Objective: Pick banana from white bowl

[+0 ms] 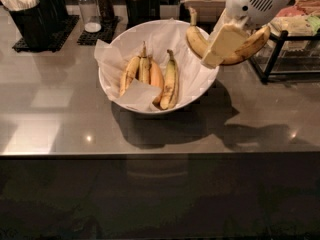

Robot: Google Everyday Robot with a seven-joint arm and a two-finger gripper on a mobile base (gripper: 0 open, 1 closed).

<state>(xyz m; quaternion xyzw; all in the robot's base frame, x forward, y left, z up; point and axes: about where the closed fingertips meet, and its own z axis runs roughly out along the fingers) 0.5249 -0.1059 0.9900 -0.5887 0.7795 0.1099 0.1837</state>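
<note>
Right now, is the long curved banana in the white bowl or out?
Out: the end effector, shut on the banana, holds it above the rim of the white bowl.

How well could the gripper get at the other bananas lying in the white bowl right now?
Probably not yet. The gripper is shut on the banana, held above the right rim of the white bowl. The other bananas lie uncovered from above, but the jaws are already full.

You have the gripper (223,45) toward the bench's far right corner, clamped on the banana (251,44), which is held above the right rim of the white bowl (195,90). Bowl: mid-bench, nearer the far edge, containing four shorter bananas (150,76) on crumpled paper (135,96).
</note>
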